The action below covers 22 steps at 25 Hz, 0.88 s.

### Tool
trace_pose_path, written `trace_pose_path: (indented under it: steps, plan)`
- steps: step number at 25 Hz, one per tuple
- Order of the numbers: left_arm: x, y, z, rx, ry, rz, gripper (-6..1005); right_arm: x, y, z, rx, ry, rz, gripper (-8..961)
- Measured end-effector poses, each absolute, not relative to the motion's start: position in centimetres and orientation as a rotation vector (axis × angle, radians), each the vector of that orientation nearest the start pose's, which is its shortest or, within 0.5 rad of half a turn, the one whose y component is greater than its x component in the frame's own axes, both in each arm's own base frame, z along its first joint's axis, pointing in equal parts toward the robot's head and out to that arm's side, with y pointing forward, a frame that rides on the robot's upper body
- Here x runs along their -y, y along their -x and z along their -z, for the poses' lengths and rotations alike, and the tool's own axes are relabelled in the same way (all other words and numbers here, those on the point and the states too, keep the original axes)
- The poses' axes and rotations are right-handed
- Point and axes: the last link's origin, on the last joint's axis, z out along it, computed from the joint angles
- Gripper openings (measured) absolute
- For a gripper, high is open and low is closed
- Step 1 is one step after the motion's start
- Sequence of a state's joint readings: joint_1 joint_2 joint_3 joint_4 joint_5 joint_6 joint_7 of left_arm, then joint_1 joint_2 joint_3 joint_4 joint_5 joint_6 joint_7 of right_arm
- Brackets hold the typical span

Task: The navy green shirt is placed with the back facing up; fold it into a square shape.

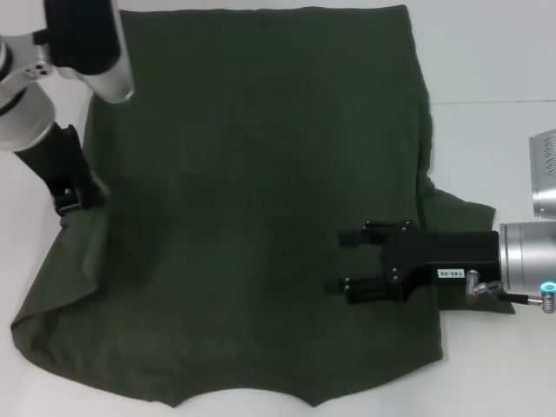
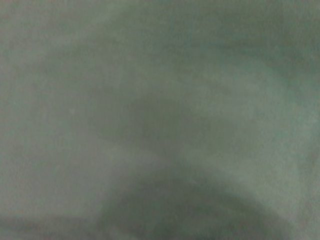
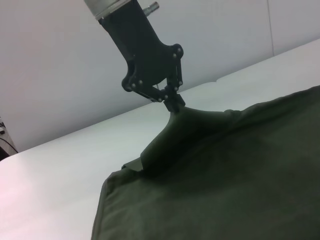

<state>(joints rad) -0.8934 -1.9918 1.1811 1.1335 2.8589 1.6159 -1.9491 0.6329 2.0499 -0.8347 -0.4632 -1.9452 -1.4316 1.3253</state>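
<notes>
The navy green shirt [image 1: 252, 174] lies spread on the white table and fills most of the head view. My left gripper [image 1: 78, 198] is at the shirt's left edge, shut on a pinch of cloth. The right wrist view shows that same left gripper [image 3: 175, 104] holding the edge raised into a small peak above the shirt [image 3: 225, 170]. My right gripper [image 1: 347, 259] hovers over the shirt's right part, near the right sleeve [image 1: 465, 217], open with nothing between its fingers. The left wrist view shows only close green shirt cloth [image 2: 160, 120].
Bare white table [image 1: 495, 148] shows to the right of the shirt, with a strip along the far edge. A grey device [image 1: 546, 174] sits at the right border. A pale wall [image 3: 75, 60] stands behind the table.
</notes>
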Motion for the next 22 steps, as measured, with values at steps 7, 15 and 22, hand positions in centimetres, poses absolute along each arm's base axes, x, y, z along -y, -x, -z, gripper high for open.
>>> trace_pose_path:
  steps: [7, 15, 22]
  plan:
    - [-41.9, 16.2, -5.1, 0.168, 2.622, -0.935, 44, -34.4, -24.8, 3.4, -0.595, 2.834, -0.624, 907]
    - [-41.6, 15.3, -3.9, 0.183, 2.633, -0.891, 139, -34.3, -25.0, 3.1, -0.594, 2.835, -0.624, 906]
    - [-41.6, 14.8, -4.1, 0.171, 2.617, -0.854, 346, -34.2, -25.1, 3.1, -0.594, 2.834, -0.623, 906]
